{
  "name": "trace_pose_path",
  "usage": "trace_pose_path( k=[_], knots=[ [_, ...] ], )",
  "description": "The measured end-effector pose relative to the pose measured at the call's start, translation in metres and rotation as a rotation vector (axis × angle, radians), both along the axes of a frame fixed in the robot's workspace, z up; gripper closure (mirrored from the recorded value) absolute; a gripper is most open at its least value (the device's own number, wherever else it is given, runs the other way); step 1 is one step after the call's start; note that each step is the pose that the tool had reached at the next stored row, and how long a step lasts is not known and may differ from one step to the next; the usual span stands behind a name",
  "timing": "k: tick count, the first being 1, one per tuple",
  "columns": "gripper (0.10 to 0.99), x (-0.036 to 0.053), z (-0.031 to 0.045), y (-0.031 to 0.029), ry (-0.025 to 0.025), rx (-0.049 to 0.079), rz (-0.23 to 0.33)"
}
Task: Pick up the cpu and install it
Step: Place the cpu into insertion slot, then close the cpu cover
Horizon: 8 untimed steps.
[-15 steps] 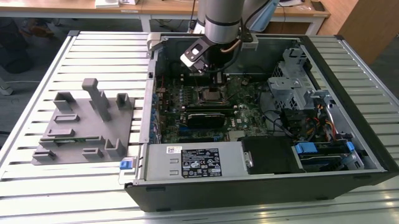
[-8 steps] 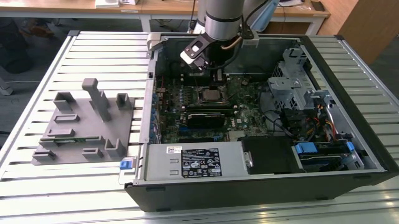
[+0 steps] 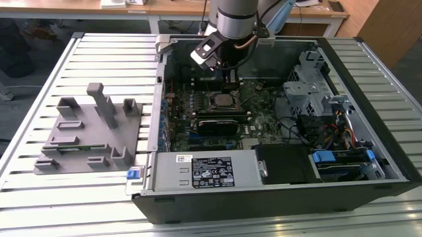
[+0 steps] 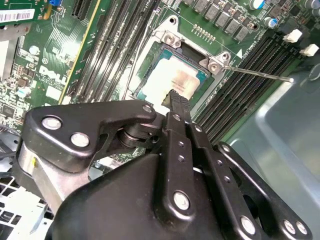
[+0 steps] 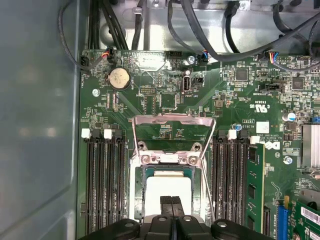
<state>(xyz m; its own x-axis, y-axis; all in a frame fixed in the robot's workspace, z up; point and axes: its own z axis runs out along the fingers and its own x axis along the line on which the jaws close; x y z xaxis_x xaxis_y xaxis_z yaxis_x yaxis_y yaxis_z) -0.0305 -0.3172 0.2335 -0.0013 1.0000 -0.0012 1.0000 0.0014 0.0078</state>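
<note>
Black fingers (image 5: 166, 202) pressed together on nothing, the gripper (image 5: 171, 201) is hanging directly above the cpu (image 5: 167, 186), tips pointing straight down at its pale top. That chip is lying flat in the socket frame (image 5: 141, 195) on the green motherboard (image 5: 165, 100), with the metal retention plate (image 5: 172, 120) standing swung open beside it.

cpu (image 5: 160, 186) partly hidden behind gripper (image 5: 171, 200) in first wrist view; gripper body cut off at edge.
</note>
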Motion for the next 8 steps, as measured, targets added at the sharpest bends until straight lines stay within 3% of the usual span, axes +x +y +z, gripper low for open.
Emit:
trace_pose_path(
  k=[8],
  knots=[
    [0.98,0.0,0.0083,0.0,-0.0001,0.0,0.0]
  ],
)
